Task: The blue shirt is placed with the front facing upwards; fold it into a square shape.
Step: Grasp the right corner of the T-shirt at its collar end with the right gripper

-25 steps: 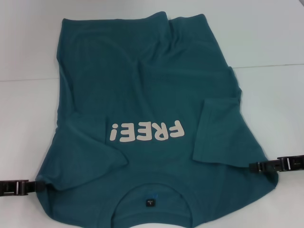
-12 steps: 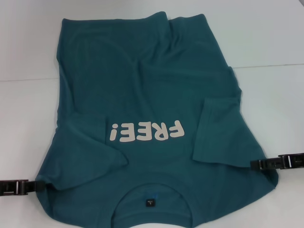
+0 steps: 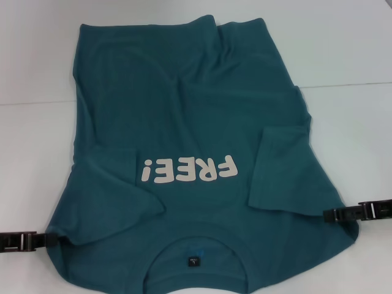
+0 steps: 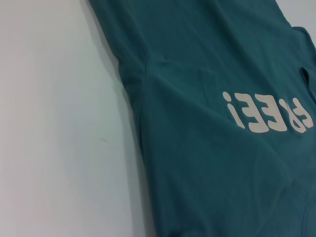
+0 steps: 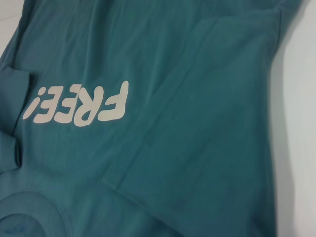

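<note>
A blue shirt (image 3: 196, 122) lies face-up on a white table (image 3: 349, 55), collar nearest the robot at 6 o'clock and hem far off at 12 o'clock, with its white "FREE!" lettering (image 3: 188, 169) reading upside down from the head view. Closest in, the round neck and small dark label (image 3: 193, 262) sit at the near edge. At 8 o'clock the left gripper (image 3: 54, 240) meets the shirt's shoulder corner low on the table; at 4 o'clock the right gripper (image 3: 327, 214) meets the opposite shoulder edge. Whether either pincer is clenched on cloth or released cannot be told from these views.

Both short sleeves are already turned in over the chest, the right one (image 3: 278, 168) lying as a flat flap beside the lettering. Farther off, loose wrinkles run up the body toward the hem.

The fabric appears light, limp and easily creased, likely to sag and drag when raised; the shoulder corners look the soundest hold, lifted evenly together.
</note>
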You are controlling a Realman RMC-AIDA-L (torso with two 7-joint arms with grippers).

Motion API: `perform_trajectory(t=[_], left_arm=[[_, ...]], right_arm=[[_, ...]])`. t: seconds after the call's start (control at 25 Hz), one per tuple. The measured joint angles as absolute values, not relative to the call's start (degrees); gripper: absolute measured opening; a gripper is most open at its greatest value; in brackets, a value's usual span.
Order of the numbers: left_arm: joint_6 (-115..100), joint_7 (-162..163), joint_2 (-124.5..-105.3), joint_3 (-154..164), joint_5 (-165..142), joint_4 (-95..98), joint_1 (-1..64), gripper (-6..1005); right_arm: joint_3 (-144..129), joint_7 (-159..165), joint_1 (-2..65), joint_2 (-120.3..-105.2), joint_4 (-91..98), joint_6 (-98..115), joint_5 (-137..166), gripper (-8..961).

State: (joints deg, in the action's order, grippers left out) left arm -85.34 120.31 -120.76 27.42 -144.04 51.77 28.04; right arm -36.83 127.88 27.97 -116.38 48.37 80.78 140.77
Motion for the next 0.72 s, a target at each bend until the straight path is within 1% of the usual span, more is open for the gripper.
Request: perform_trajectory(t=[0.72], left_arm=[[-85.25, 120.32, -120.76, 27.42, -144.04, 51.76, 28.12, 7]], right_arm=[[-36.92, 127.81, 27.95, -116.54, 48.35, 82.83, 140.84, 908]])
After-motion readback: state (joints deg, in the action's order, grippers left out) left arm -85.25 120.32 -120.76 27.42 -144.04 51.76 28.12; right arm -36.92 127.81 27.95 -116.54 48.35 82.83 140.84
